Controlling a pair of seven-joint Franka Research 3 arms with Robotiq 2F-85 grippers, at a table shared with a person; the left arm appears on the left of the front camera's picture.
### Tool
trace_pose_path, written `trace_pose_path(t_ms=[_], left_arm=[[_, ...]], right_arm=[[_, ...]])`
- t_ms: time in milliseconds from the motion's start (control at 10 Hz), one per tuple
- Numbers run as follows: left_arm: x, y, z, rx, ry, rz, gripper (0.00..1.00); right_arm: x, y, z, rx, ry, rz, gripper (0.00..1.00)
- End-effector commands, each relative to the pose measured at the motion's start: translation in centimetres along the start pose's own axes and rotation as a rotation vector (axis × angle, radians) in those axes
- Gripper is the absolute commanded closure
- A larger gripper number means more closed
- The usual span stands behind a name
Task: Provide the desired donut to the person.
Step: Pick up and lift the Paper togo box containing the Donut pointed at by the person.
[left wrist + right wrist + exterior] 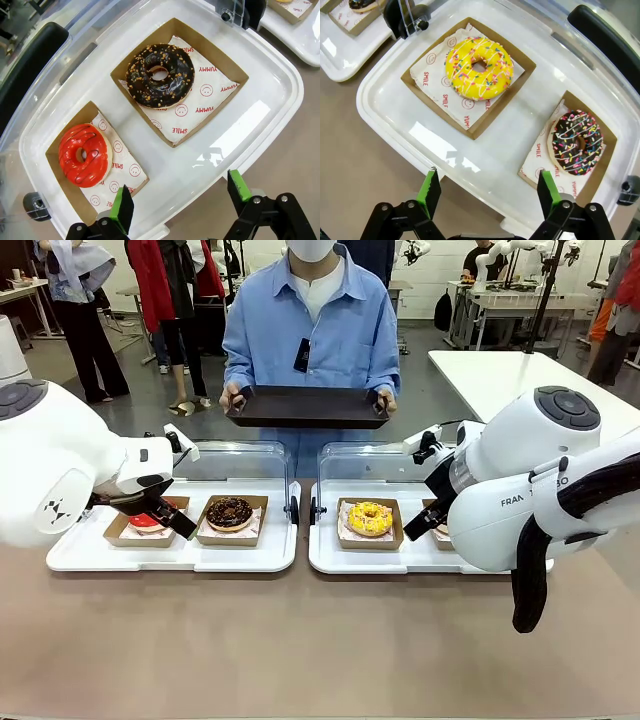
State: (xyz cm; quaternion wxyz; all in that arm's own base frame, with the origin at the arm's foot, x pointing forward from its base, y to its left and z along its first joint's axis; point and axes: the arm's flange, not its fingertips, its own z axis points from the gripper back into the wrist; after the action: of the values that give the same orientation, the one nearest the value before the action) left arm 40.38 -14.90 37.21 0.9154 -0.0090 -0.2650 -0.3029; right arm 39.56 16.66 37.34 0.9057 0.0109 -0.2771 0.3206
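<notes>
Front view, person: the person (310,330) stands at 12 o'clock across the bench (300,650), both hands on a dark tray (307,406); no hand points.
Front view, arms: the left fingers (172,518) hang over the red donut (146,521); the right fingers (422,520) hang at 3 o'clock of the yellow donut (369,518).
Left wrist view, fingers: spread wide, holding nothing.
Left wrist view, bearings: red donut (82,154) at 10 o'clock of the gap, nut-topped chocolate donut (160,75) at 12, both boxed in the left white tray (280,100).
Right wrist view, fingers: spread wide, empty.
Right wrist view, bearings: yellow donut (479,67) at 12 o'clock, sprinkled chocolate donut (577,142) at 2, both in the right white tray (385,115).
Axis: the donuts are round, with no long axis; the boxes sit corner-on to the fingers.
Finding: which donut is desired cannot be told; the left arm is nearer the first pair, the right arm nearer the second.
</notes>
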Motion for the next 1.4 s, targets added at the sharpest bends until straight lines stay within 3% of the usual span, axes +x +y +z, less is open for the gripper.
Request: trace_pose_path(t_ms=[0,500,1000,1300], left_arm=[[0.0,0.0,0.0,0.000,0.000,0.000,0.00],[0.0,0.0,0.0,0.000,0.000,0.000,0.00],[1.8,2.6,15.5,0.010,0.045,-0.127,0.00],[2.2,2.9,21.7,-0.008,0.030,-0.163,0.00]], right_arm=[[0.0,0.0,0.0,0.000,0.000,0.000,0.00],[0.0,0.0,0.0,0.000,0.000,0.000,0.00],[-0.8,-0.6,14.6,-0.032,0.038,0.003,0.00],[-2.1,-0.2,22.8,-0.061,0.014,0.022,0.00]])
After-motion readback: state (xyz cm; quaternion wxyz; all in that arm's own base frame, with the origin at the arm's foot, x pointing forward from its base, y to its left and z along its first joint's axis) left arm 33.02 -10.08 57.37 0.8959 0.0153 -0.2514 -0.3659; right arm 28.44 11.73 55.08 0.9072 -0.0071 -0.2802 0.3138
